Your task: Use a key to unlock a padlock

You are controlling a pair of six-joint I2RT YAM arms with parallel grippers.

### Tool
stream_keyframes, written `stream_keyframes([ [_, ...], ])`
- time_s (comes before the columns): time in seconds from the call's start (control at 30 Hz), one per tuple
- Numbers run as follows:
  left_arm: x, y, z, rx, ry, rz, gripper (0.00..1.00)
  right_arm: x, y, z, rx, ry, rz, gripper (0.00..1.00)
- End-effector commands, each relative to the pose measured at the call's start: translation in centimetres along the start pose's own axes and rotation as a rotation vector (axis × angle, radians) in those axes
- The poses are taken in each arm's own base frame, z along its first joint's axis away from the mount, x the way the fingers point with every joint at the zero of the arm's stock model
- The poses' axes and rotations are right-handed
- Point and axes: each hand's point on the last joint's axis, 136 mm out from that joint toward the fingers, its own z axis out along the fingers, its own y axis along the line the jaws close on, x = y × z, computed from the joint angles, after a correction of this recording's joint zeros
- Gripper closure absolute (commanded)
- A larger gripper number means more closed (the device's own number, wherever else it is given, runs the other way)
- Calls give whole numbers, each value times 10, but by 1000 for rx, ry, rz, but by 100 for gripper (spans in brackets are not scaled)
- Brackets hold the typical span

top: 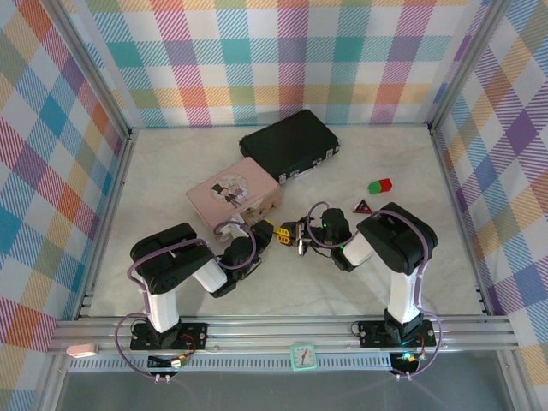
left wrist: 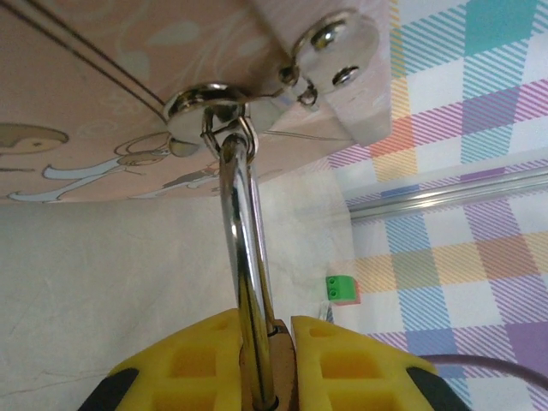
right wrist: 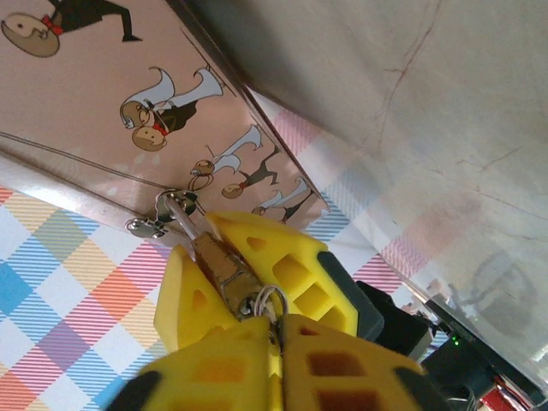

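The padlock's brass body [left wrist: 285, 364] is pinched between my left gripper's [left wrist: 278, 332] yellow pads, which are shut on it. Its silver shackle [left wrist: 242, 257] runs up through the metal ring of the hasp [left wrist: 210, 104] on the pink box [top: 233, 190]. In the right wrist view the padlock [right wrist: 218, 261] sits between the left fingers [right wrist: 287, 265], keyhole end towards my right gripper [right wrist: 276, 332]. That gripper is shut on the key [right wrist: 273, 364], whose yellow-orange head shows as a sliver between the pads. The key's wire ring [right wrist: 272, 300] pokes out against the lock's base. The blade is hidden.
A black case [top: 289, 144] lies behind the pink box. The green-and-red block [top: 379, 186] and a red triangle piece [top: 363, 205] sit to the right on the white table [top: 171, 171]. Both grippers [top: 265, 233] [top: 296, 237] meet just in front of the box's near corner.
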Motion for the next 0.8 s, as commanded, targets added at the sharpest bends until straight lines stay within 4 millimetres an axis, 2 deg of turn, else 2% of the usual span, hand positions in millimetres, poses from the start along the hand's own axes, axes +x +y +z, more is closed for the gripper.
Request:
stream_keyframes([
  [0.0,19,6,-3,-6,68,-3,100,11,22,2,-25,49,-82,78],
  [0.17,10,21,-13,-59,34,-5,100,4,12,-7,122,-19,-295,68],
  [0.3,11,32,-16,-118,50,0,100,-2,0,-26,322,-109,-462,61],
  [0.5,17,59,-27,-264,99,23,100,-7,8,-56,502,-231,-669,57],
  [0.53,18,62,-29,-286,108,28,98,-8,9,-59,521,-247,-694,56],
  [0.7,17,68,-37,-362,131,60,62,-12,15,-71,577,-305,-766,56],
  [0.77,15,69,-39,-389,131,74,53,-14,18,-73,595,-318,-795,55],
])
